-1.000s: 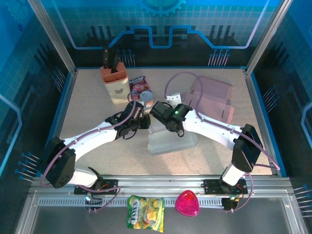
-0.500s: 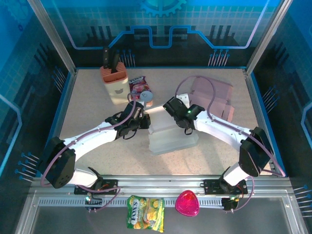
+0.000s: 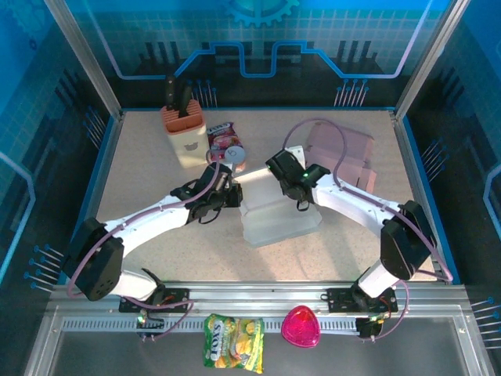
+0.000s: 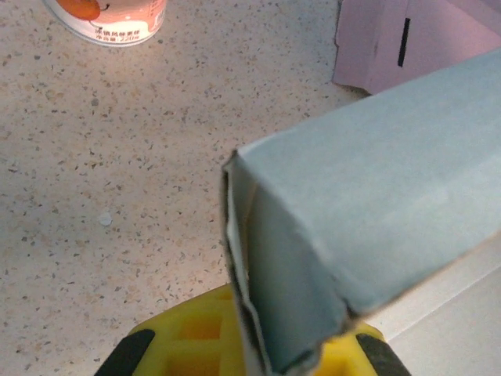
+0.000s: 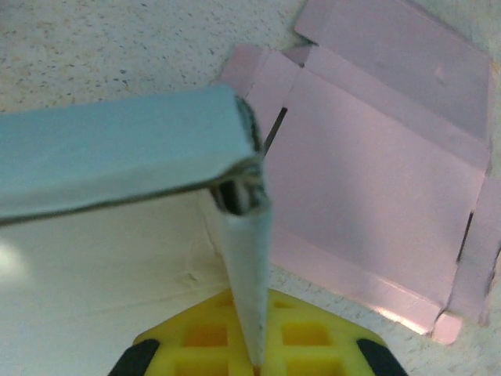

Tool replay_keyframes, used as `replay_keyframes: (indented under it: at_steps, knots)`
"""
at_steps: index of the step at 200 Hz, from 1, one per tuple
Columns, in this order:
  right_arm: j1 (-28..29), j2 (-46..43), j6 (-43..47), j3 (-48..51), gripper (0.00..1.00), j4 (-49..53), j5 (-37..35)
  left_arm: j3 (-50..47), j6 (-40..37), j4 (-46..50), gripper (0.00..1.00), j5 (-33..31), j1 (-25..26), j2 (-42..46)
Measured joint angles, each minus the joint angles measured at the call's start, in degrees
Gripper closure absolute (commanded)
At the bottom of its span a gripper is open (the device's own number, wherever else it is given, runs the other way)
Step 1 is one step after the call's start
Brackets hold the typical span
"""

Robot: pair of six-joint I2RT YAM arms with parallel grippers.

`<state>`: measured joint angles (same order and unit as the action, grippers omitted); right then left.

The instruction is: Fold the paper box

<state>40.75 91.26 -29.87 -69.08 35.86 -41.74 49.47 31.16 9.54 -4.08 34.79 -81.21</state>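
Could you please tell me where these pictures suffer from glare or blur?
Top external: evenly lit and sharp, with a bright patch on the paper box. Left wrist: table speckle crisp, nearest box edge soft. Right wrist: nearest box edge blurred, pink cardboard behind clearer.

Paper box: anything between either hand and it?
Nothing visible. The left hand is shut on a wall of the light blue paper box at one end, the right hand on a flap at the other. The flat pink cardboard lies off to the side.

Overhead view, wrist close-ups (sharing box [image 3: 278, 221])
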Motion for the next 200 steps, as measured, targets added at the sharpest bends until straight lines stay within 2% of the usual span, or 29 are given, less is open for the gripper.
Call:
replay_keyframes:
  at_steps: [43, 113, 154, 183, 200]
  knots:
    - [2.93, 0.92, -4.02, 2.71, 1.0, 0.13, -4.11, -0.7, 0.02, -1.57, 1.0, -0.66, 0.0, -2.78]
    - [7.52, 0.96, -11.04, 7.19, 1.0, 0.79, -6.84, -8.2, 3.02, -15.74, 1.0, -2.51, 0.9, -8.39]
    - [9.01, 1.03, -13.97, 7.91, 1.0, 1.46, -8.87, -9.6, 5.31, -19.87, 0.94, -6.21, 2.54, -9.49]
    - [9.35, 1.03, -14.75, 7.98, 1.0, 1.62, -9.49, -10.12, 6.47, -20.52, 0.94, -8.26, 3.45, -9.16]
    - [9.51, 1.01, -14.8, 7.98, 1.0, 1.62, -9.94, -10.23, 6.51, -19.78, 0.89, -9.22, 3.74, -8.35]
